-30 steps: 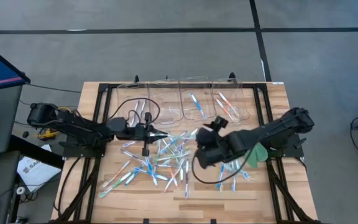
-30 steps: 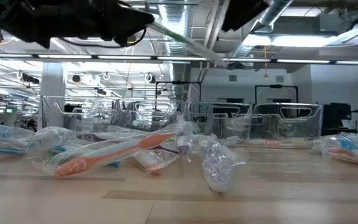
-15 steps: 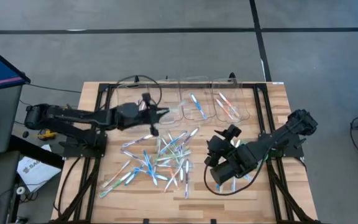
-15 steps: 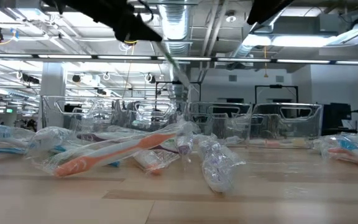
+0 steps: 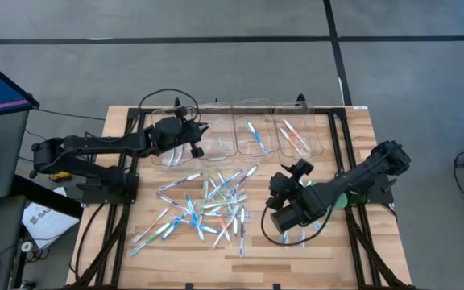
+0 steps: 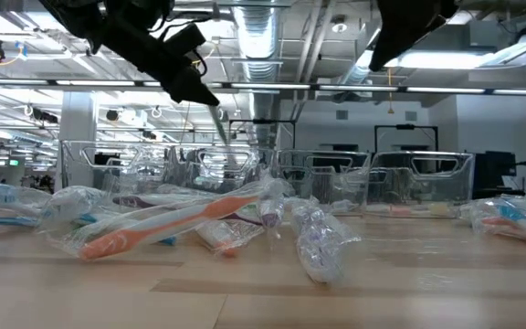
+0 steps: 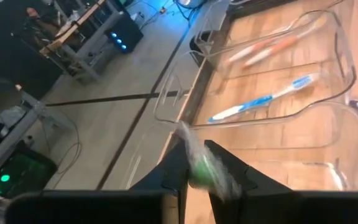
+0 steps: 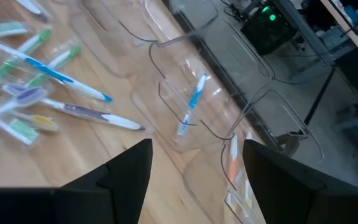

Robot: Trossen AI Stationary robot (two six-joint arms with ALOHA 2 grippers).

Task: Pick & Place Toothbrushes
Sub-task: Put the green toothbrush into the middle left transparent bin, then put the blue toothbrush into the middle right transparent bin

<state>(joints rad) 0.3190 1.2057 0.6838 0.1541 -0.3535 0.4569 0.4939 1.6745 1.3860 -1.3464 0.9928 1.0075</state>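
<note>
Many wrapped toothbrushes (image 5: pixel 208 201) lie in a loose pile on the wooden table, also seen close up in the low view (image 6: pixel 167 219). My left gripper (image 5: pixel 200 131) hovers over the clear bins (image 5: pixel 216 135) at the far edge, shut on a green toothbrush (image 7: pixel 199 167) that slants down from it (image 6: pixel 219 128). One bin holds a blue toothbrush (image 5: pixel 254 134), and the bin to its right holds orange ones (image 5: pixel 295 135). My right gripper (image 8: pixel 194 180) stands open above the table, right of the pile (image 5: pixel 287 179), with nothing between its fingers. My left gripper pinches the green toothbrush (image 7: pixel 194 177) between its two fingers. One end sticks out past the fingertips (image 7: pixel 184 132) and slants downward (image 6: pixel 221 132). The toothbrush is lifted clear, above the bins. Blur hides which part of the brush the fingers are on.
Four clear bins stand in a row along the far edge. A flat green disc (image 5: pixel 337 197) lies under my right arm. Black frame rails (image 5: pixel 127 153) run along both table sides. Bare wood shows near the front edge (image 5: pixel 296 258).
My left gripper has carried the green toothbrush from above the pile toward the far edge, to over the bins, swinging round sideways. My right gripper has drawn back toward the near edge, away from the pile, staying open.
</note>
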